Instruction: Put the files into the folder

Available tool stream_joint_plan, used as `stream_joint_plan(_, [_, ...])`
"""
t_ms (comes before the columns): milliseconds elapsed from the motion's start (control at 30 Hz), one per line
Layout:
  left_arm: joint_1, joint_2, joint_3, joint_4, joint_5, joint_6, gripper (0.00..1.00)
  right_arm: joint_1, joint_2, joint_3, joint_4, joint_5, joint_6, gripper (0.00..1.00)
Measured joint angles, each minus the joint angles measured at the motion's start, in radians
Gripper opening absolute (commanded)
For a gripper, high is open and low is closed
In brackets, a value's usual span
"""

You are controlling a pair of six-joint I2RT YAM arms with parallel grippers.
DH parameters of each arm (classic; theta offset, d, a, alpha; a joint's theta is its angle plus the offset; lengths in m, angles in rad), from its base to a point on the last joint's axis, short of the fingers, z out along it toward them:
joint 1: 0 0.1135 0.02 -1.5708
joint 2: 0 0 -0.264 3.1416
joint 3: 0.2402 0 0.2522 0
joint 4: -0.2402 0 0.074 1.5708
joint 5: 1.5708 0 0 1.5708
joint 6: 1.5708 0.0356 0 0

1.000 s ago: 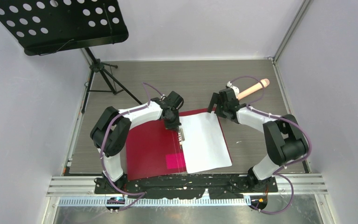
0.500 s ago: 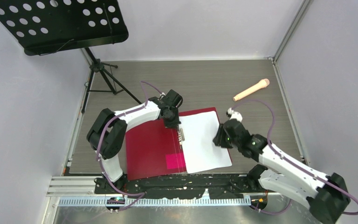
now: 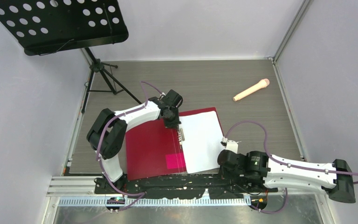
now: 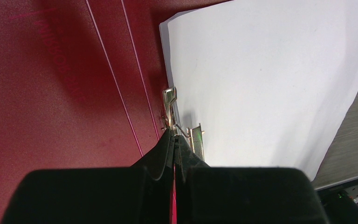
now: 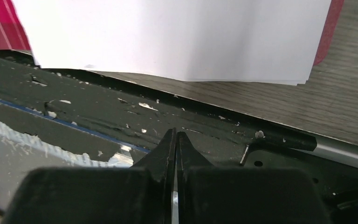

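The dark-red folder (image 3: 149,144) lies open on the table, its metal spine clip (image 3: 182,136) running down the middle. The white files (image 3: 205,140) rest on its right half, their near edge past the cover. My left gripper (image 3: 173,123) is shut, and in the left wrist view its tips (image 4: 174,135) touch the clip (image 4: 169,100) beside the files (image 4: 270,70). My right gripper (image 3: 221,161) is shut and empty near the files' near right corner. In the right wrist view it (image 5: 175,134) hangs over the black base rail, below the files (image 5: 168,32).
A beige microphone-shaped object (image 3: 251,89) lies at the far right of the table. A black perforated music stand (image 3: 56,23) on a tripod (image 3: 102,74) stands at the far left. The arms' black base rail (image 3: 186,179) runs along the near edge. Walls close in on both sides.
My right arm swung from the far side of the files back to the near edge and its gripper closed. The left arm, folder and files stayed put.
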State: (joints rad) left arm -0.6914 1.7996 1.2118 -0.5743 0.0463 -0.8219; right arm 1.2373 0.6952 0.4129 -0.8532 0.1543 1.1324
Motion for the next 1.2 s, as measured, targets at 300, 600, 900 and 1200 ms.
stream_joint_plan(300, [0.000, 0.000, -0.001, 0.000, 0.000, 0.000, 0.00, 0.045, 0.065, -0.063, 0.057, 0.032, 0.097, 0.06])
stream_joint_plan(600, [0.000, 0.000, -0.002, 0.000, 0.000, 0.000, 0.00, 0.053, 0.104, -0.071, 0.158, 0.131, 0.112, 0.06])
stream_joint_plan(900, [0.000, 0.000, -0.002, 0.001, 0.002, 0.000, 0.00, 0.052, 0.132, -0.087, 0.237, 0.216, 0.129, 0.06])
stream_joint_plan(1200, [0.000, 0.000, -0.002, 0.001, 0.003, 0.000, 0.00, 0.052, 0.203, -0.069, 0.289, 0.257, 0.117, 0.06])
